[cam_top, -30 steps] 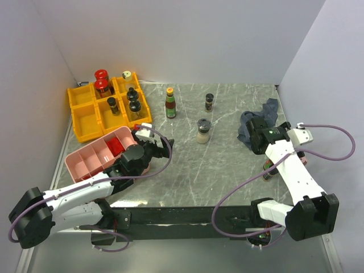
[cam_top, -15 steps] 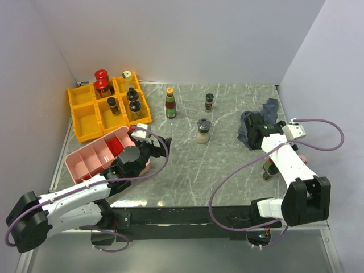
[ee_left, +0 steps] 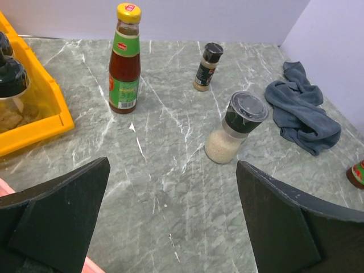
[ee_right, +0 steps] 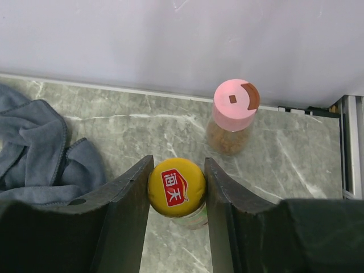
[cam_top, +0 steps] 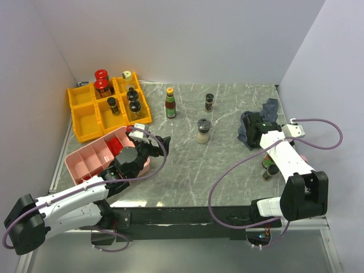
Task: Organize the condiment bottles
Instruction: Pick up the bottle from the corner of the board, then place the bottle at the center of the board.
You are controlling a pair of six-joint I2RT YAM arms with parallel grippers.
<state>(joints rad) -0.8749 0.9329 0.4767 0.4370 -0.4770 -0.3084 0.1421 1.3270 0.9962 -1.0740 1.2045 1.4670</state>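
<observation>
My right jaws have just clenched on the slim yellow-capped sauce bottle [ee_right: 177, 189], so it is ready for lifting; my left jaws stand released.

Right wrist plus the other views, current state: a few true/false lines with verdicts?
1. The right gripper is shut on the yellow-capped bottle. True.
2. The pink-lidded shaker lies on its side. False: it stands upright by the wall, apart from the fingers.
3. The left gripper holds the clear-lidded shaker. False: its jaws are open and empty, and the shaker stands on the table ahead of it.
4. In the right wrist view the grey cloth lies left of the gripped bottle. True.
5. The yellow bins hold no bottles. False: several stand in them, among them red-lidded jars.
</observation>
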